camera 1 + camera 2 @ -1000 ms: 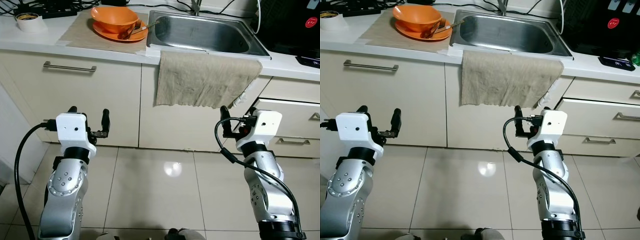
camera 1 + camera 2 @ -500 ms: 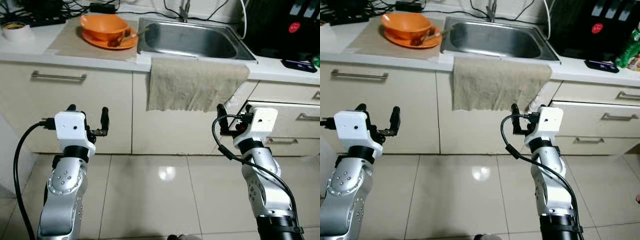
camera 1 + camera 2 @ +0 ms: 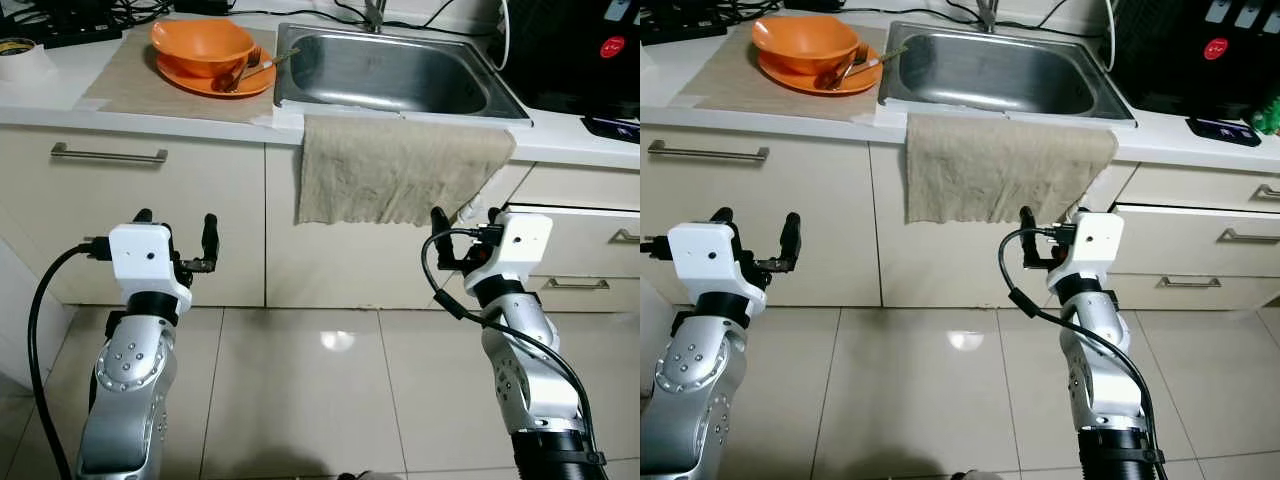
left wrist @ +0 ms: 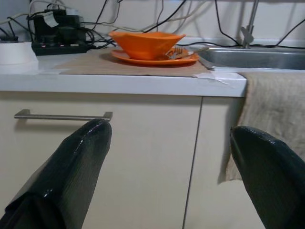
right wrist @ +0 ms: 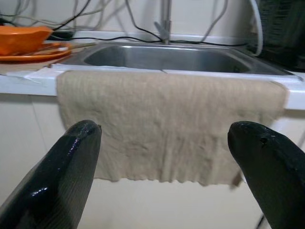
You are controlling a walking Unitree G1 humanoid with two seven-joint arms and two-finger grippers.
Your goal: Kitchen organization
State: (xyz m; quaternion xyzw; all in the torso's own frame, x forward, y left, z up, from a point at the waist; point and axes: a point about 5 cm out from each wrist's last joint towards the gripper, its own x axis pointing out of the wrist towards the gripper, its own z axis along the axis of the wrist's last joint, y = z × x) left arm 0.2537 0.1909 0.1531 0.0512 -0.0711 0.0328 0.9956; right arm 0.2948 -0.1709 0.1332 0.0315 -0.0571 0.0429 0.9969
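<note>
A countertop (image 3: 60, 95) runs across the far side, with cabinets below it. A sink (image 3: 400, 75) is set into it right of centre, a faucet (image 3: 377, 12) at its far edge. A cloth (image 3: 400, 170) hangs over the sink's near rim, down the cabinet front. Left of the sink a mat (image 3: 150, 85) lies on the counter; on it sits a plate (image 3: 200, 80) with a bowl (image 3: 200, 42) and cutlery (image 3: 245, 70) on top. Further left stands a tape roll (image 3: 20, 58), with a power strip (image 3: 85, 28) behind it. A drawer handle (image 3: 108, 154) sits below the mat; more drawers (image 3: 600, 260) lie at the right. Tiled floor (image 3: 320, 380) lies nearest.
</note>
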